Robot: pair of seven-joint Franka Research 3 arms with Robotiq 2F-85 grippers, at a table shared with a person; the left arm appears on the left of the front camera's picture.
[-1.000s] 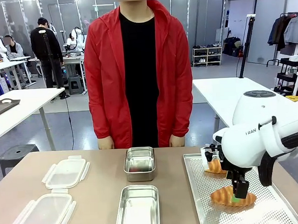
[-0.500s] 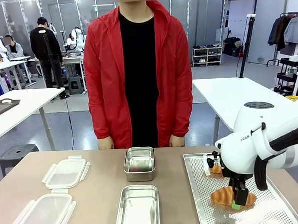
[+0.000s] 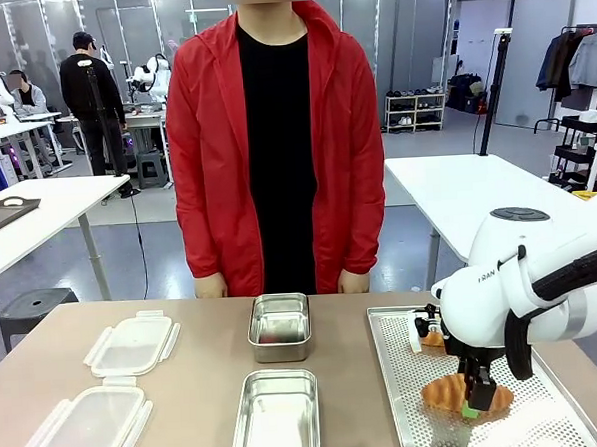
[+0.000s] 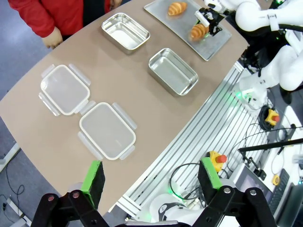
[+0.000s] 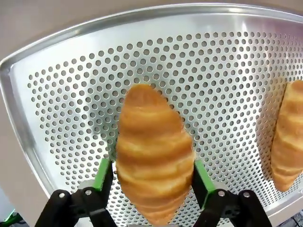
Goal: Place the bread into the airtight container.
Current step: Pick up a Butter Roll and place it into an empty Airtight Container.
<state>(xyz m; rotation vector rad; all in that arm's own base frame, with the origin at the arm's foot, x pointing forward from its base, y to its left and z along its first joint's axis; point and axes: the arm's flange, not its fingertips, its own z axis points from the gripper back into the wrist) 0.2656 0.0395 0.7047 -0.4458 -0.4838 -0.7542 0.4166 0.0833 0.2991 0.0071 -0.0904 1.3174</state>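
Observation:
A golden croissant, the bread (image 5: 154, 146), lies on the perforated metal tray (image 5: 71, 94). My right gripper (image 5: 151, 177) straddles it, with both green pads closing in on its sides. In the front view, that gripper (image 3: 472, 407) points down onto the bread (image 3: 447, 391) at the near right of the tray (image 3: 407, 378). Two open steel containers stand mid-table, one far (image 3: 280, 325) and one near (image 3: 277, 415). My left gripper (image 4: 151, 182) hangs open high above the table, holding nothing.
A second croissant (image 3: 432, 339) lies farther back on the tray. Two clear clip lids (image 3: 133, 344) (image 3: 86, 430) rest on the left of the table. A person in a red jacket (image 3: 215, 168) stands at the far edge with hands down.
My right gripper has come down over the croissant, and its fingers are closing in from wide open toward the bread's sides. The bread still lies on the tray.

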